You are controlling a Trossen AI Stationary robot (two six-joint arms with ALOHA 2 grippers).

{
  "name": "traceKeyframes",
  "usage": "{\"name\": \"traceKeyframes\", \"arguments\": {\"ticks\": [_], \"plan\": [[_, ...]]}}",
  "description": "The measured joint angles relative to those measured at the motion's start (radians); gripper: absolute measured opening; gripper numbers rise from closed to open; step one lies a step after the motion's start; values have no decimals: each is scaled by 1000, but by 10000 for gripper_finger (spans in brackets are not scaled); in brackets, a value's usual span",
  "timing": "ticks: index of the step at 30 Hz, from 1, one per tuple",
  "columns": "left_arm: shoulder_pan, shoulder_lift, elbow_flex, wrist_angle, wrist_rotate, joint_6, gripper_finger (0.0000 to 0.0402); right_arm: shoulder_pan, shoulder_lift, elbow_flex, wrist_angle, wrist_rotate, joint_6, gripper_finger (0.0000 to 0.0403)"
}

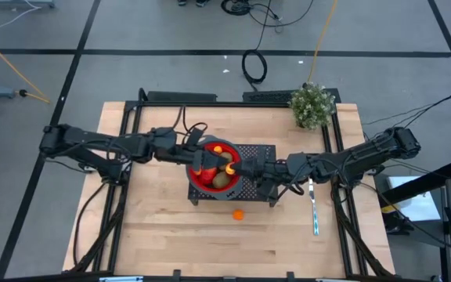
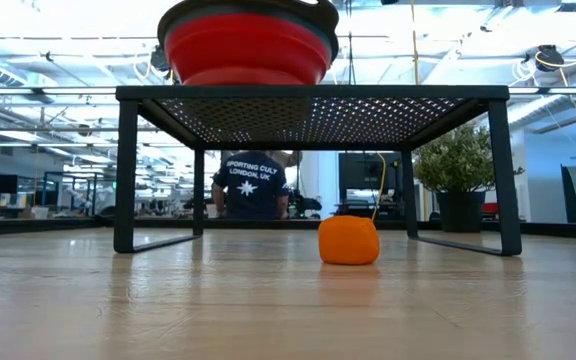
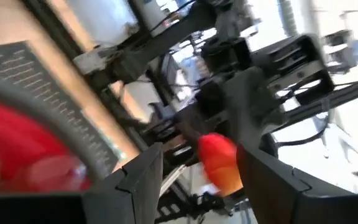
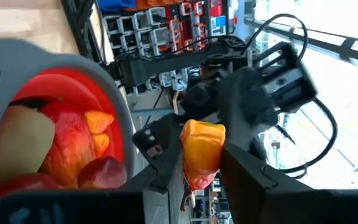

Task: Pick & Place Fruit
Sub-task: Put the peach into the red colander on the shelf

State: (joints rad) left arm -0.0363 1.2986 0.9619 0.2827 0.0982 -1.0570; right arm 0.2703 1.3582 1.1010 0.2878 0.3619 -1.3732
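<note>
Fruit is mostly in the red bowl (image 1: pixel 210 174) already, which sits on a black mesh stand (image 1: pixel 257 153) on the bench (image 1: pixel 163 227), and both of my hands meet just above this bowl. In my left wrist view the left hand (image 3: pixel 199 163) has its two dark fingers part open around a red-orange piece (image 3: pixel 219 163), and past it I see the other arm very near. In my right wrist view the right hand (image 4: pixel 194 163) is clamped on an orange-yellow piece (image 4: pixel 201 152), with the bowl and the fruit inside it (image 4: pixel 61 149) just beside and below the fingers. I judge that it can be the same long toy, held at one end, but I cannot tell this for sure. From above, the left hand (image 1: pixel 202 160) and the right hand (image 1: pixel 237 167) are almost touching over the bowl. One small orange ball (image 2: pixel 348 240) lies on the bench, below and in front of both hands, near the front edge of the stand and well apart from the bowl, so the work is not finished. My worry is this: if both hands come to hold one piece and I move only one arm, the piece may be pulled out or twisted and fall outside the rim. Also the hands are so close that a small sideways move may knock them together or push the bowl on the stand. For the ball, I think it may roll away if a finger touches it from one side.
</note>
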Motion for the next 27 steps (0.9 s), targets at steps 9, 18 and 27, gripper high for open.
{"name": "traceKeyframes", "arguments": {"ticks": [9, 18, 27], "plan": [[21, 19, 0, 53, 68, 4, 205, 0, 0, 0, -19, 3, 1, 84], [21, 24, 0, 62, 104, 2, 205, -12, 0, 0, -20, 3, 1, 84], [22, 24, 0, 58, 114, -3, 192, -21, 0, 0, -20, 3, 0, 84]]}}
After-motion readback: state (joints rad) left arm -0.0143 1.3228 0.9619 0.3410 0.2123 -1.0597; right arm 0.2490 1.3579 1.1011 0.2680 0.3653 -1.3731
